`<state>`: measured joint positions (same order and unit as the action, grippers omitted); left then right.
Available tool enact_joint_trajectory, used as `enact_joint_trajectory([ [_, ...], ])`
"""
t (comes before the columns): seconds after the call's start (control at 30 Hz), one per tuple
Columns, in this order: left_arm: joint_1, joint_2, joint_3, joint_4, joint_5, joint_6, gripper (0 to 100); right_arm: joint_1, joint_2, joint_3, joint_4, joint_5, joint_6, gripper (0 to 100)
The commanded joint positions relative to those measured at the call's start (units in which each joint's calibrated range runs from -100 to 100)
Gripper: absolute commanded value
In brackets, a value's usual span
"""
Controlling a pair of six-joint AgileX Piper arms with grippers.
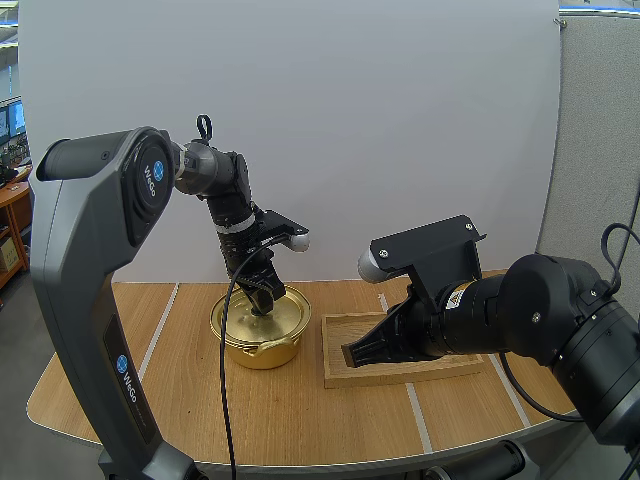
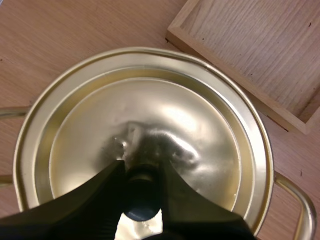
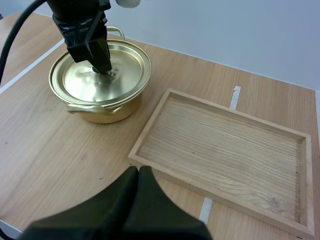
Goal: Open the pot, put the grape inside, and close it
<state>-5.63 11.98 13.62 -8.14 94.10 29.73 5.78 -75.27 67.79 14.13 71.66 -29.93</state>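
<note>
Gold-coloured pot (image 1: 262, 345), lid (image 2: 165, 115) seated; left gripper (image 2: 141, 171) directly above centre, clamped on the knob (image 2: 142, 207), lift axis vertical; right gripper (image 3: 138, 171) closed empty, farther off, over wooden tray (image 3: 225, 145).

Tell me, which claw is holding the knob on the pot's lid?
The left claw, over the gold pot: its fingers pinch the dark knob on the lid. The right claw is shut on nothing, near the wooden tray.

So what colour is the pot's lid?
Shiny gold; the lid shows best in the left wrist view.
</note>
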Motion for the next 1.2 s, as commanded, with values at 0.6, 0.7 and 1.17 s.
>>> enact_joint_trajectory([
  [0.6,-0.08,-3.11,0.47,0.2,3.88,0.22,100,-0.21,-0.56,-0.09,0.3,-0.95,-0.34,0],
  [0.7,-0.08,-6.07,0.47,0.2,5.43,0.22,100,-0.21,-0.56,-0.09,0.3,-0.95,-0.34,0],
  [1.17,-0.08,-25.2,0.47,-0.12,5.9,-0.09,100,-0.21,-0.56,-0.09,0.3,-0.95,-0.34,0],
])
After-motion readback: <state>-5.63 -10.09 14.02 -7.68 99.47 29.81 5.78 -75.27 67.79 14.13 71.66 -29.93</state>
